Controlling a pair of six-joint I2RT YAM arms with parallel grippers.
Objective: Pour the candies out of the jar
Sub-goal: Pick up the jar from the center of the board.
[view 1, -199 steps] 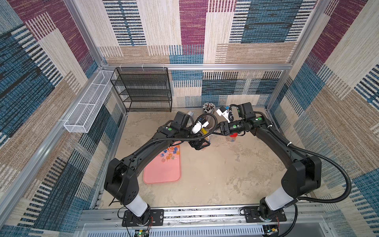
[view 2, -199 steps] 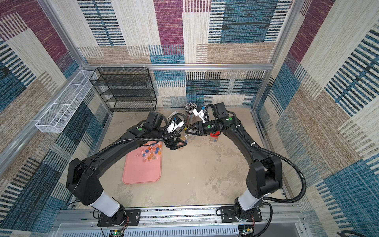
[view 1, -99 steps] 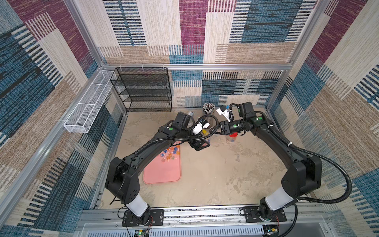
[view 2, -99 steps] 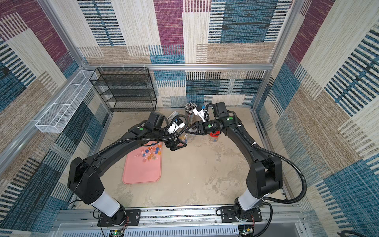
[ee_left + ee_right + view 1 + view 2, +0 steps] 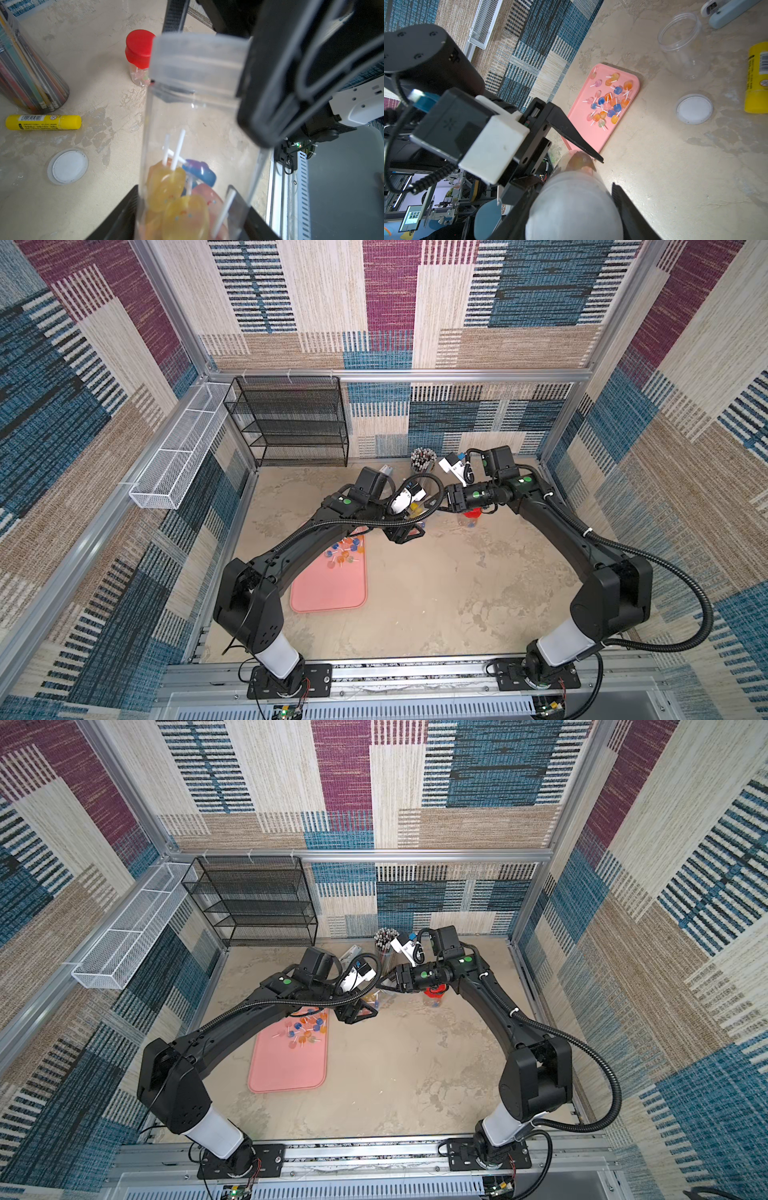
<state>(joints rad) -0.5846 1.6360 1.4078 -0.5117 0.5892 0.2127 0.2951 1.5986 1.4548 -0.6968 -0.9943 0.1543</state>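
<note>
Left wrist view: left fingers [image 5: 122, 216] clamp the clear jar [image 5: 197, 124] of candies [image 5: 166, 187]; right fingers [image 5: 270, 87], about half open, pinch its frosted lid [image 5: 197, 60].

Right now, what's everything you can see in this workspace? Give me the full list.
candy jar: one, clear with a frosted lid, held between both grippers
candies: many, orange, blue and pink, loose on the tray; several more in the candy jar
tray: one, pink, on the table
empty jar: one, clear, near the tray
loose lid: one, white, flat on the table
glue stick: one, yellow, lying near the loose lid
small jar: one, red cap, upright
pencil tube: one, clear, full
stapler: one, pale blue
shelf: one, black mesh, back wall
basket: one, white wire, side wall
left gripper: grips the jar body
right gripper: grips the lid
</note>
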